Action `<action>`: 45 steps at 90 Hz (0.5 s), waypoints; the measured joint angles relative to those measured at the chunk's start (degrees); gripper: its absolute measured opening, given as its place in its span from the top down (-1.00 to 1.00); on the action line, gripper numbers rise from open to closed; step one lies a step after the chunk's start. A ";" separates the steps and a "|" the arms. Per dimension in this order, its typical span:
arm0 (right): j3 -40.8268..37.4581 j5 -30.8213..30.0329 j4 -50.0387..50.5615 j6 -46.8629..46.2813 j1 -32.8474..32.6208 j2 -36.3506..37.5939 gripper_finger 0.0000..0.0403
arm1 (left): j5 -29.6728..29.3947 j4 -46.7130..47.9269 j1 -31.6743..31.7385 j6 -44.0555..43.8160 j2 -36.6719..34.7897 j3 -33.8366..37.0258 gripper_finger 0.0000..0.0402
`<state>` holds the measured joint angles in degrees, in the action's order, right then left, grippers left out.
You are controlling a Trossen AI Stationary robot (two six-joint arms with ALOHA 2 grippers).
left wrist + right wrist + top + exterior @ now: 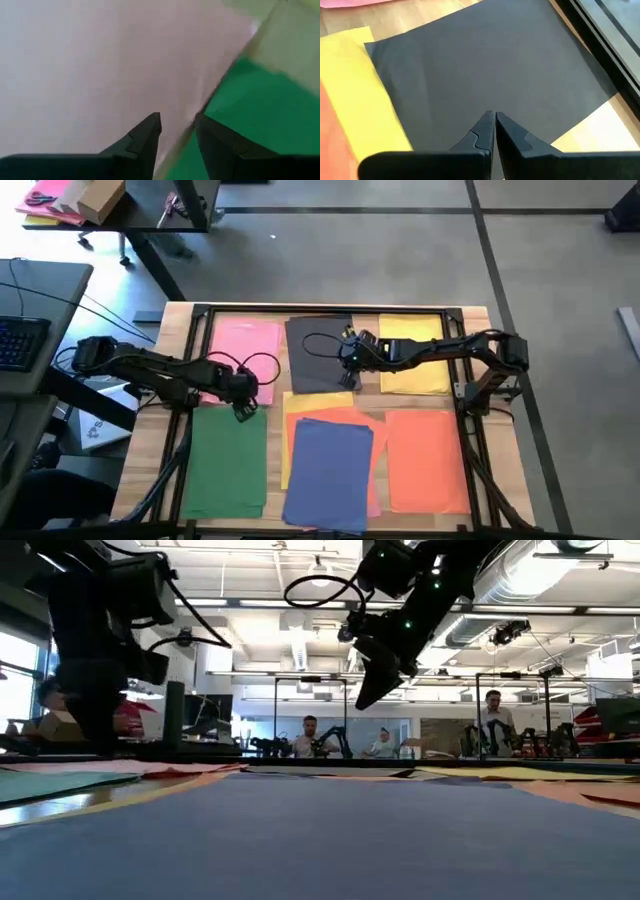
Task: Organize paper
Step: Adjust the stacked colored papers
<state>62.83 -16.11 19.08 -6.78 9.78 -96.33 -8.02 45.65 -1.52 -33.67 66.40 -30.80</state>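
Coloured sheets of paper lie flat on the wooden table: pink (245, 345), dark grey (318, 352) and yellow (412, 355) along the far side, and green (228, 460), blue (328, 470) and orange (428, 460) along the near side. The blue sheet lies on another yellow sheet (300, 408). My left gripper (245, 410) is open, low over the line where the pink sheet (100, 60) meets the green one (260, 110). My right gripper (350, 380) is shut, above the dark grey sheet (485, 65) near its near right corner. In the low view it (362, 700) hangs clear of the table. My left gripper (177, 120) points down with one finger over the pink sheet's near edge (187, 127) and the other over the green sheet. I cannot tell whether the fingertips touch the paper.
A black frame rail (320, 308) runs around the tabletop. Off the table to the left stands a desk with a keyboard (20, 340). A cart at the far left carries a pink-and-yellow bundle and a cardboard box (95, 198). People sit in the room beyond (310, 735).
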 joint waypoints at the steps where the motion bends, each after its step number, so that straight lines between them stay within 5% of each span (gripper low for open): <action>1: 0.00 0.01 -0.01 -0.13 0.00 0.00 1.00 | -0.05 0.84 -0.07 -0.37 -0.10 0.01 0.43; 45: 0.00 0.05 -0.25 -0.90 0.00 0.00 1.00 | 4.42 4.05 3.85 -6.17 -0.92 5.09 0.43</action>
<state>62.83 -16.05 18.83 -7.68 9.78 -96.33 -3.60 49.70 2.33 -39.84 65.48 -25.71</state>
